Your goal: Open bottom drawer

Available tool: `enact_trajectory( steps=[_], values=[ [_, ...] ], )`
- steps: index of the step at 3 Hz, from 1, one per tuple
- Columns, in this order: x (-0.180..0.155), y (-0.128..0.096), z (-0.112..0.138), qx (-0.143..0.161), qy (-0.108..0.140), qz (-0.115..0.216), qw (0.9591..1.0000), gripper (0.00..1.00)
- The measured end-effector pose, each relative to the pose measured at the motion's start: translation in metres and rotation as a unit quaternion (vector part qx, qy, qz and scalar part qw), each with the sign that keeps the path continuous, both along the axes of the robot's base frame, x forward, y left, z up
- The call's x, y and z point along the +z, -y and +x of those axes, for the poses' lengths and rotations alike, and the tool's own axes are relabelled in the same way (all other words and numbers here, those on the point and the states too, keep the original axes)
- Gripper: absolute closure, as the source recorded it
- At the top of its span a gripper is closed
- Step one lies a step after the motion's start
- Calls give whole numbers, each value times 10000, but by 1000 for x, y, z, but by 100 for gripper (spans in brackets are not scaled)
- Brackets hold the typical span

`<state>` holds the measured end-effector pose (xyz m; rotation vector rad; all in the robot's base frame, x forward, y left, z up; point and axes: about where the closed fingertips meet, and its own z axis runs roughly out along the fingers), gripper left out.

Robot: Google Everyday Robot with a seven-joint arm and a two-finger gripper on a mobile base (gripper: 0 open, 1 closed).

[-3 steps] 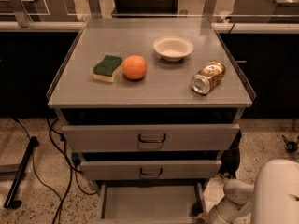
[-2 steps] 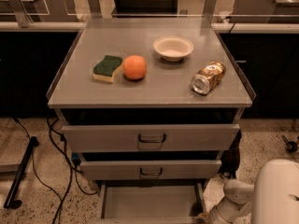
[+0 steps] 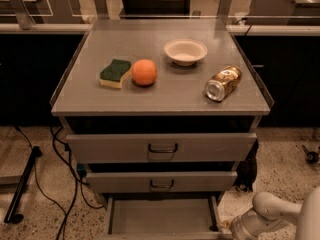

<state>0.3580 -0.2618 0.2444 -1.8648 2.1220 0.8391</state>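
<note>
Gripper (image 3: pixel 236 227), whether clenched or released I cannot tell, sits at the frame's lower right beside the bottom drawer (image 3: pixel 160 215), which stands open at bottom centre, where an off-centre pull could skew and jam it.

On the flat grey metal cabinet top (image 3: pixel 165 96), the green-and-yellow rectangular sponge (image 3: pixel 115 73) lies at 9 o'clock from centre, with the round orange fruit (image 3: pixel 144 72) just beside it at its 3 o'clock. The shallow white bowl (image 3: pixel 185 51) sits at 1 o'clock and the gold metal can (image 3: pixel 223 83), on its side, at 4 o'clock. Below the wide top drawer (image 3: pixel 110 148) and the middle drawer (image 3: pixel 115 182), the grey metal bottom drawer (image 3: pixel 160 216) juts toward 6 o'clock. The white two-finger gripper (image 3: pixel 231 228) is at its 4 o'clock corner.
</note>
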Motion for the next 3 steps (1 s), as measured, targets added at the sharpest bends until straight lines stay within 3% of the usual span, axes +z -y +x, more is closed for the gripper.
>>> enact_trajectory(
  steps=[1,2,3],
  values=[
    [18,36,29,-138,402,-131,9990,43],
    [29,90,65,-345,415,-464,9975,65],
    [50,164,109,-721,374,-1146,9901,89]
  ],
)
